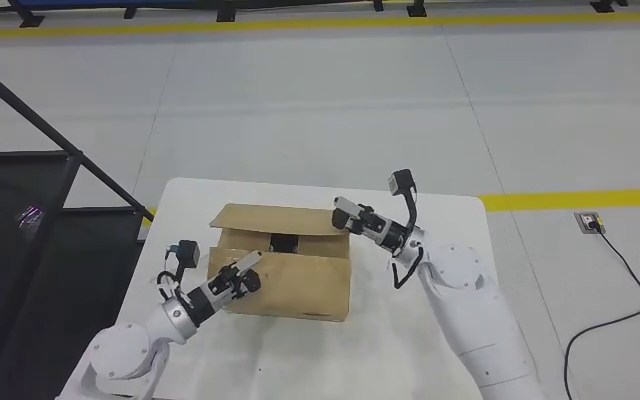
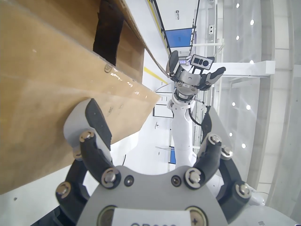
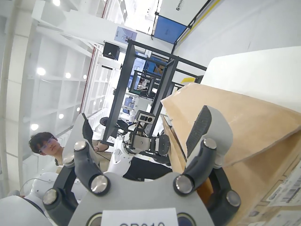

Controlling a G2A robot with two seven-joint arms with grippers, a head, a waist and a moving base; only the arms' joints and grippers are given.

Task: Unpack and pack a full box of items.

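Observation:
A brown cardboard box [image 1: 300, 280] stands mid-table with its top flaps partly open. A dark item [image 1: 285, 241] lies inside, seen through the gap [image 2: 108, 31]. My left gripper [image 1: 240, 272] is at the box's near left corner. It is open [image 2: 152, 121], and one finger [image 2: 97, 121] rests against a flap of the box [image 2: 47, 71]. My right gripper [image 1: 350, 212] is at the far right corner, also open [image 3: 141, 128]. Its finger [image 3: 200, 128] lies along a raised flap of the box [image 3: 247, 130]. Neither gripper holds anything.
The white table [image 1: 420, 330] has bare room in front and to the right of the box. A black metal frame [image 1: 40, 250] stands close to the table's left side. A cable [image 1: 600, 330] lies on the floor at the right.

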